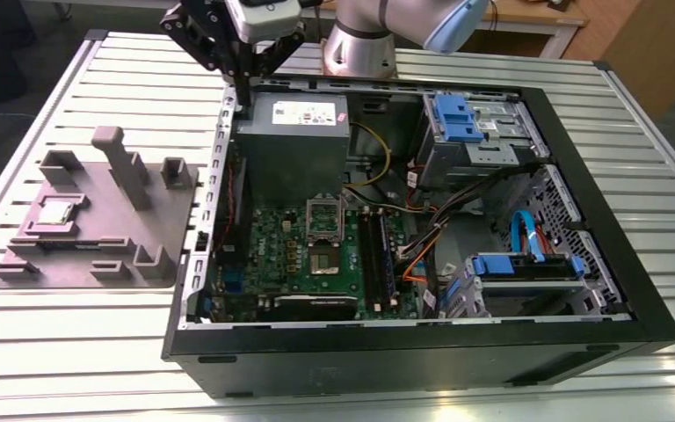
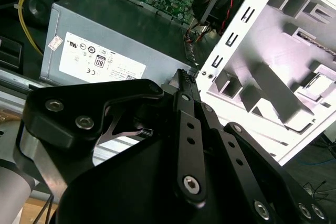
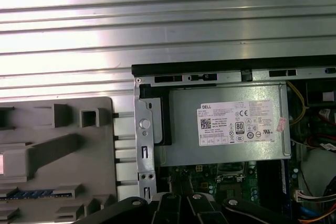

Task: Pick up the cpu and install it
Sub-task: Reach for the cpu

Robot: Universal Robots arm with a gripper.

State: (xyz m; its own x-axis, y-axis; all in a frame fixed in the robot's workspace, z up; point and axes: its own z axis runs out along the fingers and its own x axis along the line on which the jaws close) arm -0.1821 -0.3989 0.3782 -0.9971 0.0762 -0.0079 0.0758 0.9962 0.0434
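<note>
Hovering over open case (image 1: 431, 356) edge, hand (image 1: 246, 79) pinched together and empty, cpu (image 1: 56, 212) lying in grey tray (image 1: 68, 277)

Grey tray (image 3: 100, 150) partly beyond picture edge

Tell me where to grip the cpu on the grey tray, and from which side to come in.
Grip the cpu by two opposite edges, coming straight down from above. It lies flat, shiny top up, on the grey tray, with raised blocks around it, so the top looks the freest way in.
</note>
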